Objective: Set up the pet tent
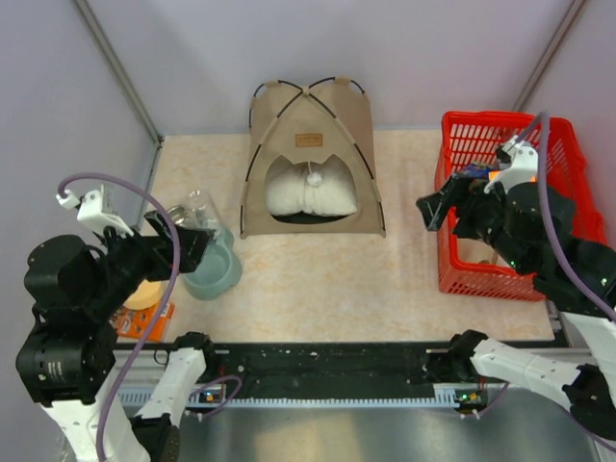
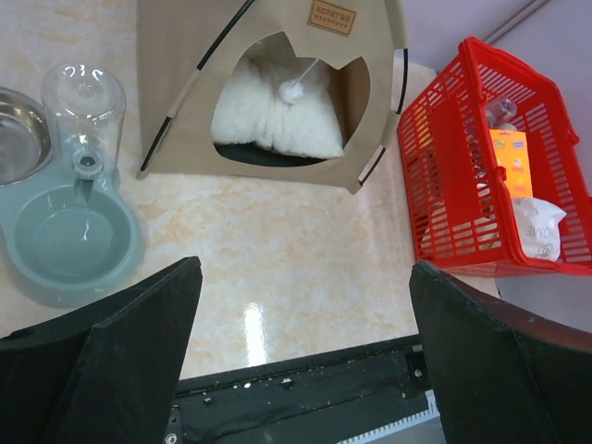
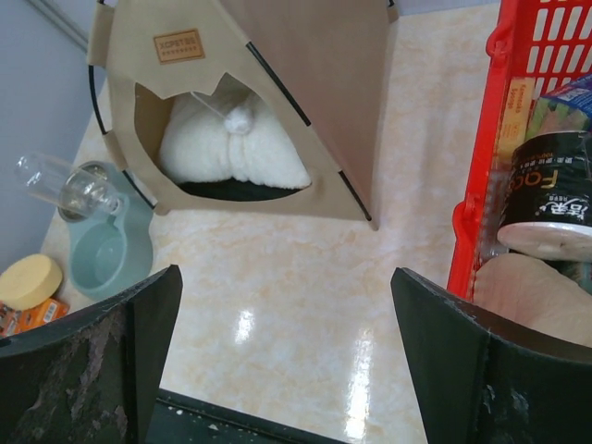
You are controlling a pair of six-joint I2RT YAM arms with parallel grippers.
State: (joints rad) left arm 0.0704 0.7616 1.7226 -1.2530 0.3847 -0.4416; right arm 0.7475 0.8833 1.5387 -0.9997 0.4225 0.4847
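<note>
A can (image 3: 553,211) and packets (image 2: 511,159) are held in the red basket (image 1: 478,135) at 3 o'clock. A white pillow (image 1: 310,195) is seen inside the tent (image 1: 313,115), which is stood upright at 12 o'clock. The left claw (image 2: 305,268) and right claw (image 3: 285,273) are spread wide apart, with nothing gripped. The marbled beige counter (image 1: 318,279) is enclosed by grey walls (image 1: 385,48).

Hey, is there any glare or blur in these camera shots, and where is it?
Top external: even, soft light, sharp throughout; the pet tent has a shadowed doorway. Left wrist: one white glare streak on the table, left claw dark in the foreground. Right wrist: two glare patches on the same table, right claw close and slightly soft.
</note>
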